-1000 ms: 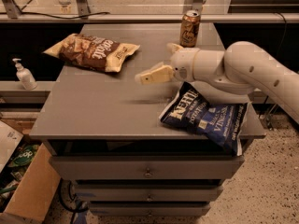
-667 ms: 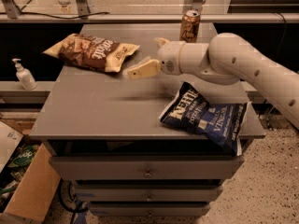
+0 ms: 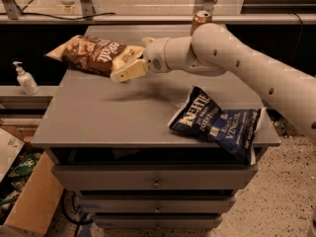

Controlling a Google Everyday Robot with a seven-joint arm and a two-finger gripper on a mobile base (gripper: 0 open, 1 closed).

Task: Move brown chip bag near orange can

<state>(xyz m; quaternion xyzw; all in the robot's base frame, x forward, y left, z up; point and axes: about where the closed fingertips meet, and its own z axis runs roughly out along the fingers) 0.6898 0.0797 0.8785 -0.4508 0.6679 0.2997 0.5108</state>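
Reaching across the grey table (image 3: 98, 117), my arm (image 3: 237, 58) bends past the blue chip bag (image 3: 217, 125). The brown chip bag (image 3: 94, 53) lies far back, with my gripper (image 3: 127, 72) at its near end, spread open. The orange can (image 3: 201, 19) stands behind my arm.

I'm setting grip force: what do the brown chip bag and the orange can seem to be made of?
The crinkly dark-brown chip bag looks like thin plastic or foil film, slightly glossy, judging by its creases. The small copper-orange can, partly hidden behind the arm, looks like metal, with a silvery top rim. The cream gripper is at the bag's end nearer the can.
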